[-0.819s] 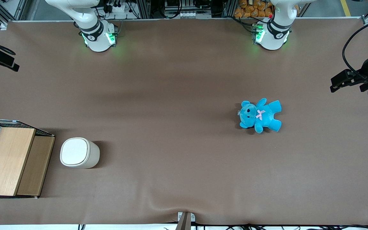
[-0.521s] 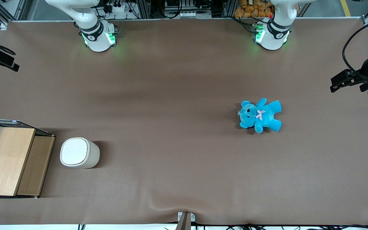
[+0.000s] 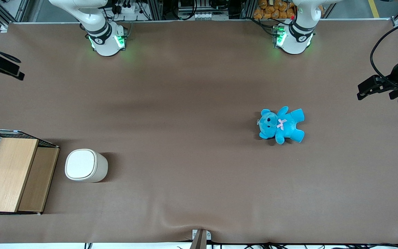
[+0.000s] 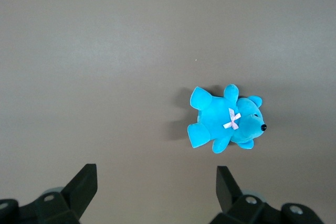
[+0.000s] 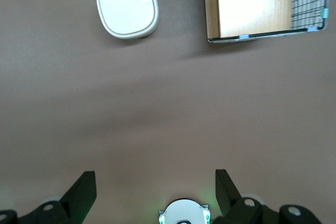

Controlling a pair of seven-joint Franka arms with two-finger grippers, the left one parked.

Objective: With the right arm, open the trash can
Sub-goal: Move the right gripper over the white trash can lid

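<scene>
Well, the gripper (image 5: 152, 190) hangs high over the tabletop (image 3: 199, 86), jaws released, well apart from the shut trash can (image 3: 85, 165); at its nine o'clock, a wooden box (image 3: 10, 173) risks a knock.

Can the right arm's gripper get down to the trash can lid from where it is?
Probably yes. The gripper hangs high with open fingers, farther from the front camera than the trash can, and only bare table lies between. The wooden box stands beside the can, not over its shut lid.
</scene>
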